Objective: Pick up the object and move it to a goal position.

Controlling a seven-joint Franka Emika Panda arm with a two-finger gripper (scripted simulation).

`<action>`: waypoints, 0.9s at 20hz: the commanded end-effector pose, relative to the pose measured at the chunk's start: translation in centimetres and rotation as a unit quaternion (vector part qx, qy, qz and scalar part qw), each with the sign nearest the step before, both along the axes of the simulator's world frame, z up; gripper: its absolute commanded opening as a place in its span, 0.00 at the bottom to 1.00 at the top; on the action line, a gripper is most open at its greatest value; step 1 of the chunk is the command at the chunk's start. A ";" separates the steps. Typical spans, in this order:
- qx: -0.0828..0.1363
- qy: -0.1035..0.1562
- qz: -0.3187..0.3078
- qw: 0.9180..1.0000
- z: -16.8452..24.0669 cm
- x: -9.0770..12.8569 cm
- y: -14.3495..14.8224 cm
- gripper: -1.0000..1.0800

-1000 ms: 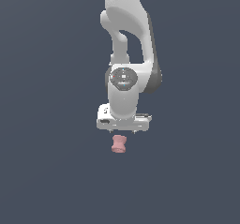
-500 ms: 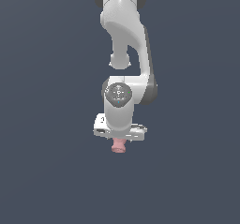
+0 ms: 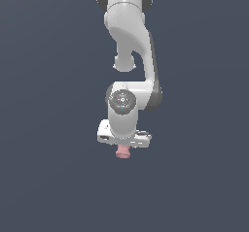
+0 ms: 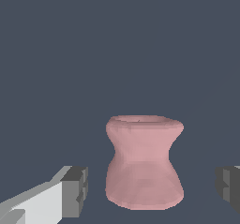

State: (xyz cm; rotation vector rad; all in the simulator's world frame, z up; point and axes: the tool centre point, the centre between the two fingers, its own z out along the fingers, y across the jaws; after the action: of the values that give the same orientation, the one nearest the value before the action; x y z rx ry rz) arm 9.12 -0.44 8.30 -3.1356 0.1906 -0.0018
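Fingers [image 4: 75, 190] of your gripper [image 4: 152, 190] stand spread on either side of the object [image 4: 143, 162], and in the wrist view you can see a clear strip of dark ground between each grey pad and the pink surface. So the jaws are wide apart and have hold of nothing. One finger shows its white body and grey pad; of the other you get only a grey edge at the border of the picture.

You are looking at a small pink spool-like lump, matte, pinched at its waist and flaring toward both ends. It stands upright on the dark, flat ground, with its broader base down and a shallow rim on top. It sits between the two pads, somewhat nearer the one with the white body showing.

From the exterior view you see the white arm [image 3: 129, 46] coming down from the upper edge of the picture, bending at a rounded joint, and ending in the gripper [image 3: 124, 146], which points straight down. The object [image 3: 122, 153] shows only as a small pink patch poking out just beneath the white gripper body, directly under it; only the top of the lump is hidden behind the hand there. You cannot make out the fingers themselves in that view.
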 end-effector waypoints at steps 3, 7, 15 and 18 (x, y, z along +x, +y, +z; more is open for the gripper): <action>0.000 0.001 -0.001 1.000 -2.4 -0.1 0.0 0.96; 0.000 0.001 -0.001 1.000 -4.0 -0.1 0.0 0.96; 0.000 0.001 -0.001 1.000 -4.2 0.0 0.0 0.00; 0.000 0.001 -0.001 1.000 -4.2 0.0 0.0 0.00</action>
State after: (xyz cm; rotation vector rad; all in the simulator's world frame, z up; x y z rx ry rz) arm 9.14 -0.47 4.11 -3.1357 0.1934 0.0005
